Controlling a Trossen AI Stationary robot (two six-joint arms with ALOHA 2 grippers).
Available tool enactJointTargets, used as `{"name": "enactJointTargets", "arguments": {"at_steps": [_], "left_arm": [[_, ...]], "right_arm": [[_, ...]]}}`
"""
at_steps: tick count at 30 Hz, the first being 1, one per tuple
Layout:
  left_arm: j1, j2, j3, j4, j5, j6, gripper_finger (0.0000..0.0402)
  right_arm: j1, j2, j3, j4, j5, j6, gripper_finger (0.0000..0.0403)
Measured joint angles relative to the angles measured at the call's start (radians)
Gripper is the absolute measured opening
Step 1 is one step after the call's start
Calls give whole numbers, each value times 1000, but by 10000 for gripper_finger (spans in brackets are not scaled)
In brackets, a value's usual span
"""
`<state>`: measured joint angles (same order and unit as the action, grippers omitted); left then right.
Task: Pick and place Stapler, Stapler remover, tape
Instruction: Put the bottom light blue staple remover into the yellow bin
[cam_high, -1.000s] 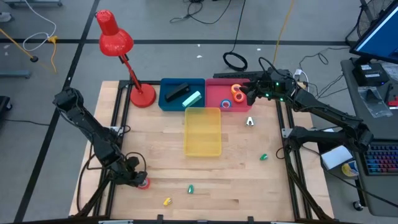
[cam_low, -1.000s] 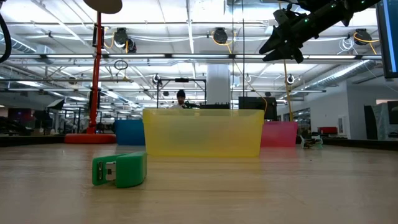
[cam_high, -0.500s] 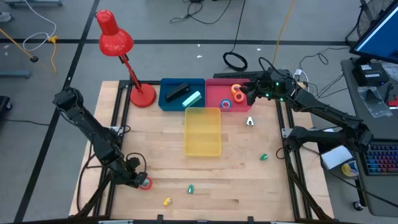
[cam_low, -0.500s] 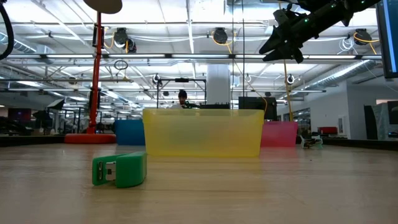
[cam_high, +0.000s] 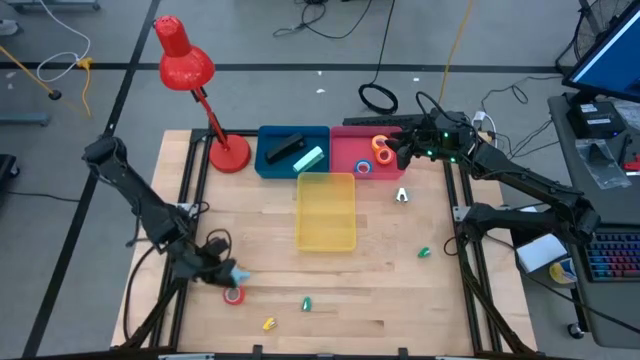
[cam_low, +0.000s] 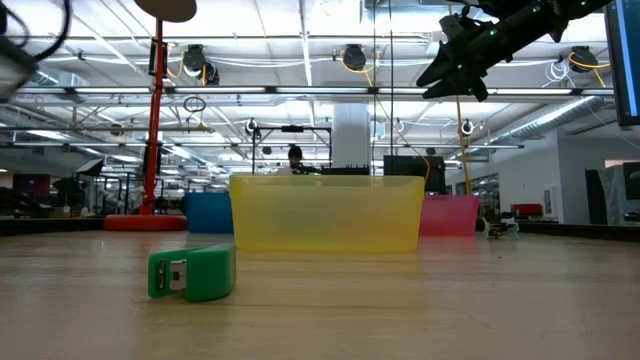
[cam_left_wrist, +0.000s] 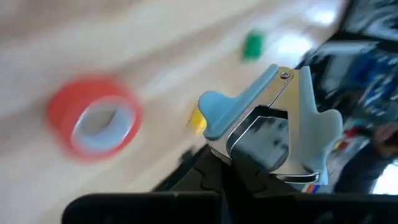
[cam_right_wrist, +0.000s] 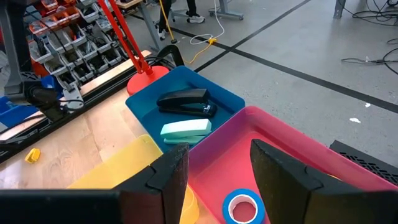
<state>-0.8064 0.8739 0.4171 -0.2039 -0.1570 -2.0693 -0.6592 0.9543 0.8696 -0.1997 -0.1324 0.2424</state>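
The left end effector (cam_high: 225, 272) sits low over the near left part of the pale wooden counter (cam_high: 380, 290). It is clamped on one light-blue and bare-metal staple remover (cam_left_wrist: 267, 124), which is held clear of the wood. One red ring-shaped roll of tape (cam_high: 233, 295) lies flat on the counter just beside this end effector, on its near side and not touching it.

Farther out from it lie one small yellow piece (cam_high: 268, 323) and two small green stapler-shaped pieces. One of these (cam_high: 307, 302) is near; the other (cam_high: 424, 253) is well apart, across the counter. One small pale metal piece (cam_high: 401, 195) lies well away, closer to the other arm.

The right end effector (cam_high: 397, 152) hangs above the one pink plastic bin (cam_high: 345, 137) at the far edge. Its fingers (cam_right_wrist: 168, 177) stand partly apart with nothing between them. Directly below it in that bin are one blue ring of tape (cam_right_wrist: 243, 208) and orange rings of tape (cam_high: 383, 152); two orange ones seem to show, but the count is not certain.

Just beyond the pink bin from this end effector is one blue plastic bin (cam_high: 262, 160). It holds two staplers side by side: one black (cam_right_wrist: 185, 101) and one mint-green (cam_right_wrist: 185, 128). One translucent yellow plastic bin (cam_high: 325, 210) stands mid-counter, between the two end effectors. One red desk lamp (cam_high: 185, 62) stands at the far left corner.
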Motion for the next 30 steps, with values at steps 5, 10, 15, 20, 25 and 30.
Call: {"name": "enactJointTargets", "arguments": {"at_steps": [5, 10, 15, 20, 25, 30], "left_arm": [[204, -9, 13, 10, -30, 203, 0], [443, 39, 112, 9, -30, 507, 0], [645, 170, 273, -70, -21, 812, 0], [781, 379, 426, -92, 90, 1052, 0], [869, 600, 574, -96, 188, 1185, 0], [909, 800, 789, -335, 192, 1286, 0]], "right_arm": [[0, 0, 0, 0, 0, 0, 164], [0, 0, 0, 0, 0, -1, 164], [0, 0, 0, 0, 0, -3, 164], [0, 0, 0, 0, 0, -38, 164], [0, 0, 0, 0, 0, -74, 164], [0, 0, 0, 0, 0, -104, 164]]}}
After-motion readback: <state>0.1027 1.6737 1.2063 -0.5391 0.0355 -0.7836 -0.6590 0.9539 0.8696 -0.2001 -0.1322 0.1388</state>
